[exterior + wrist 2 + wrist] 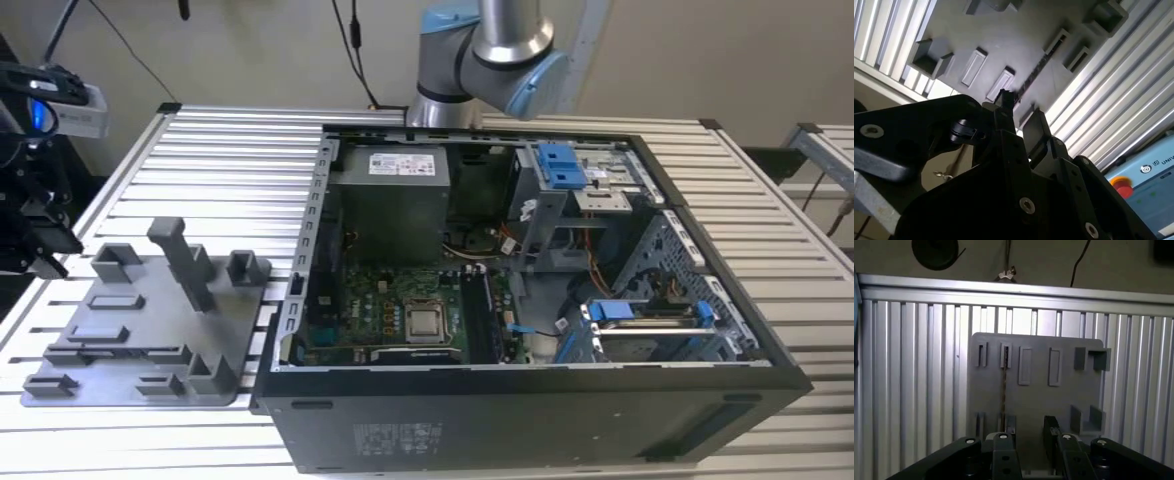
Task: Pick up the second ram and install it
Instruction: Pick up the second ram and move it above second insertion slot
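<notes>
Second ram (1003,385) stands on its long edge in a narrow slot of the grey holder tray (1064,400). It reads as a thin dark line running along the slot, and the second wrist view shows the same ram (1037,67) slanting across the tray (1019,35). In the exterior view that tray (147,300) sits at the lower left of the frame on the ribbed metal table (200,160). It is just beside the open computer case (534,420), which lies across the centre and right with its green board (400,300) exposed. The arm (487,50) rises out of the upper middle of that frame. Your gripper (1026,427) hangs above the tray, clear of the ram, with its two fingers parted and nothing held between them; the second wrist view shows the gripper (1020,104) the same way. Watch the alignment. In the first wrist view the ram seems to line up with one finger rather than with the gap, though the camera angle may account for that. If the offset is real, a finger could land on the thin top edge and chip or bend the board, or push the tray along the table ribs. A grip taken off-centre or tilted could also leave the ram crooked, so that it jams against its socket in the case.
</notes>
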Robot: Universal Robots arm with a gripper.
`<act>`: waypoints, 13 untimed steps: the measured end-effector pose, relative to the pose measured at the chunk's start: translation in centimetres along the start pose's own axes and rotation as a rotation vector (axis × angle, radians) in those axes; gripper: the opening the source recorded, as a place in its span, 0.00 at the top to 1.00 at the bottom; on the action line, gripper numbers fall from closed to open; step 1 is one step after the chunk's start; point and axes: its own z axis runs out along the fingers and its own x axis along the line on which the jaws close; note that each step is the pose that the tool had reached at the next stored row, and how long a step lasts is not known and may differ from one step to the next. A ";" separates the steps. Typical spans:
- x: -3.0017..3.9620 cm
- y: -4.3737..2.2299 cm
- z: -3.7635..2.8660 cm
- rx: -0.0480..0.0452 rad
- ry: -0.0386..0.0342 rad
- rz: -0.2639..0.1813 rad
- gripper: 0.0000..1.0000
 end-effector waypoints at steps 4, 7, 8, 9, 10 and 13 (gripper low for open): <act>0.05 -0.01 0.58 -0.0002 0.0001 -0.002 0.64; 0.12 -0.01 1.04 -0.0002 0.0001 -0.002 0.64; 0.15 -0.01 1.19 -0.0003 0.0000 -0.003 0.64; 0.18 -0.01 1.35 -0.0002 0.0000 -0.003 0.64; 0.20 -0.01 1.49 -0.0003 0.0001 -0.003 0.64; 0.34 -0.02 1.90 -0.0004 0.0001 -0.005 0.64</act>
